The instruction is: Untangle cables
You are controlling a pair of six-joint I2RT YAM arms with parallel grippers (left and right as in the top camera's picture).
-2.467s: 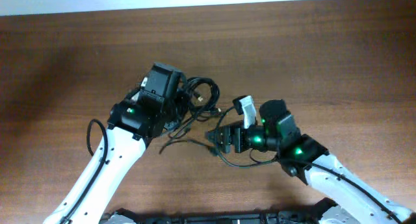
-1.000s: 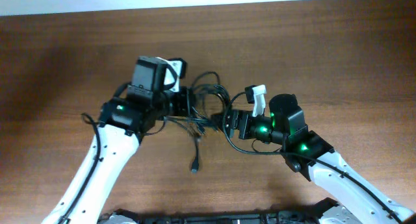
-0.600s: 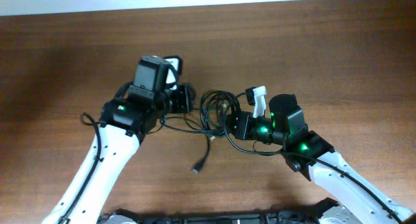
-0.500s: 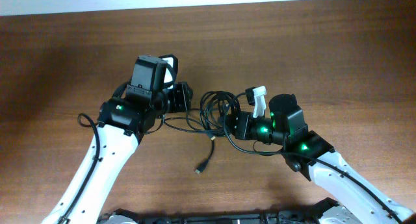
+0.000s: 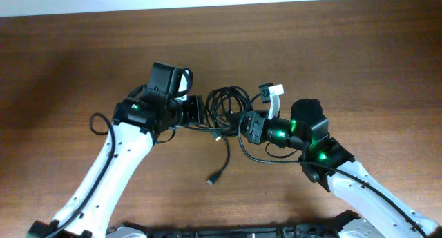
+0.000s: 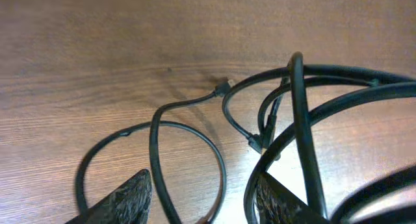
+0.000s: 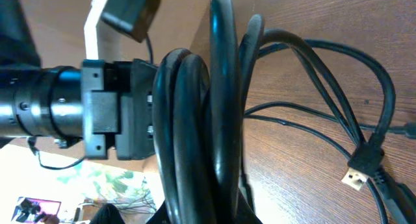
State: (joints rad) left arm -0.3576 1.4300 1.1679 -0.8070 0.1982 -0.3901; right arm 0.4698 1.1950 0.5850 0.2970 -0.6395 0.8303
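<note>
From overhead, the cables (image 5: pixel 228 103) sit in one knotted bunch near the middle of the tabletop (image 5: pixel 359 58), between the two arms. One strand trails toward the near edge and ends in a loose plug (image 5: pixel 213 179). The right gripper (image 5: pixel 243 123) is on the bunch's right side and the left gripper (image 5: pixel 198 110) is just at its left side. The likely failure is that the right arm pulls with nothing anchoring the other side. The whole bunch would then slide across the wood as one lump and not come apart.

In the left wrist view, the fingertips (image 6: pixel 130 197) stand well apart and pinch nothing, so this tool is released. A thin loop lies on the wood between them, and thicker arcs cross in front to the right. Closing here could trap two strands at once, or the raised arc could hook on a finger and cinch the loops tighter.

In the right wrist view, the jaws are clenched on several strands bundled together, which rise straight up from the grip. A USB plug (image 7: pixel 356 175) hangs above the wood at the right. With that many strands clamped together, a hard tug could jam this plug through a loop and make the knot worse.
</note>
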